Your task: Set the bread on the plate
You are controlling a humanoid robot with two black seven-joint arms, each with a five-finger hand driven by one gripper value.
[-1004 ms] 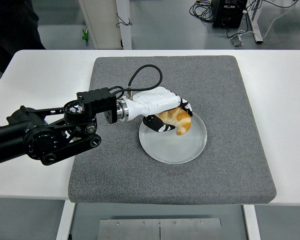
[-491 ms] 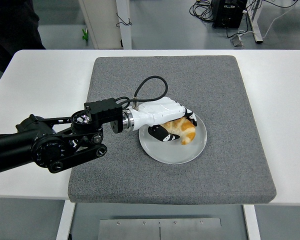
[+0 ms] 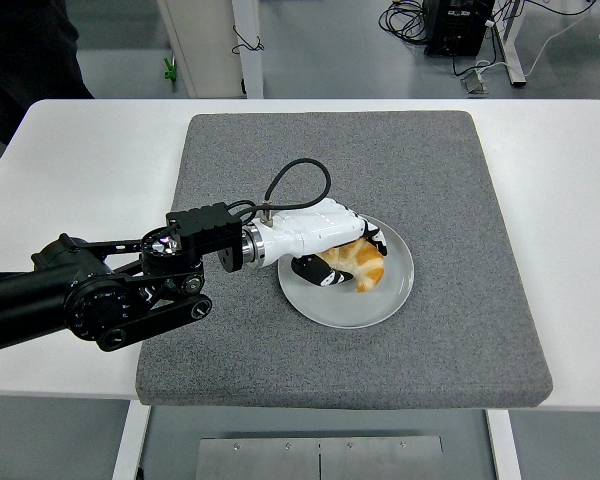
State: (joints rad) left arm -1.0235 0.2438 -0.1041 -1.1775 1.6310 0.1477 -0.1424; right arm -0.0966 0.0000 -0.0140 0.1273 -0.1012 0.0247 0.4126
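A golden-brown croissant (image 3: 360, 263) lies on a light grey round plate (image 3: 380, 298) on the grey mat. My left hand (image 3: 342, 250), white with black fingertips, reaches in from the left over the plate's left part. Its fingers are curled around the croissant, thumb (image 3: 315, 272) below it and the other fingers over its top. The bread rests low on the plate's surface. The hand hides the bread's left half. My right arm is out of view.
The grey mat (image 3: 440, 180) covers the middle of the white table (image 3: 80, 160). My black left forearm (image 3: 100, 290) lies across the mat's left edge. A black cable (image 3: 298, 180) loops up from the wrist.
The left hand moved the croissant down and slightly left, from above the plate's middle to resting on it. The arm shifted a little forward, then settled.
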